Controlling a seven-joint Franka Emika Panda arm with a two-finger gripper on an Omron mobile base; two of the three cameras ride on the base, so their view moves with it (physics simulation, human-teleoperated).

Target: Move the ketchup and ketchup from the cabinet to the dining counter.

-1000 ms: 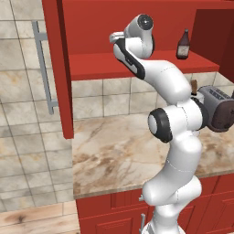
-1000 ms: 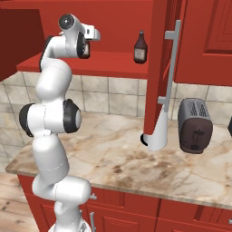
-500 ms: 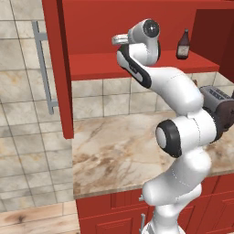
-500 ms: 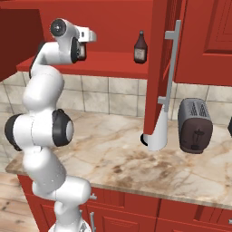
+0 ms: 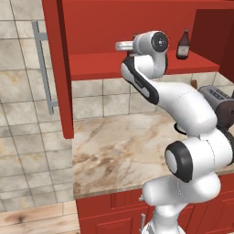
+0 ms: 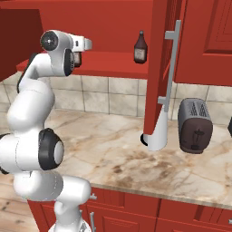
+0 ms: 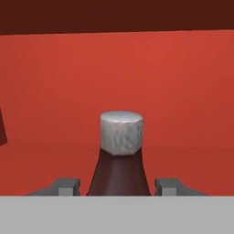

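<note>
The arm reaches up into the open cabinet (image 5: 137, 27), its gripper (image 7: 118, 185) level with the red inner shelf (image 5: 114, 64). In the hand view a ketchup bottle (image 7: 119, 160) stands upright directly ahead, its shoulders between the two fingers (image 7: 68, 185), neck and grey cap rising above them; its long axis runs vertical, across the line of the fingers' closing. The fingers stand partly open, one on each side of the bottle, and grip it: it has moved along with the hand. In the right base view this bottle peeks out just behind the hand, at the shelf's left part. The second ketchup bottle (image 5: 183, 45) stands upright farther right along the same shelf, well apart from the hand. Judging by this, the coming move is to carry out of the cabinet the nearer bottle, which is held between the fingers.
</note>
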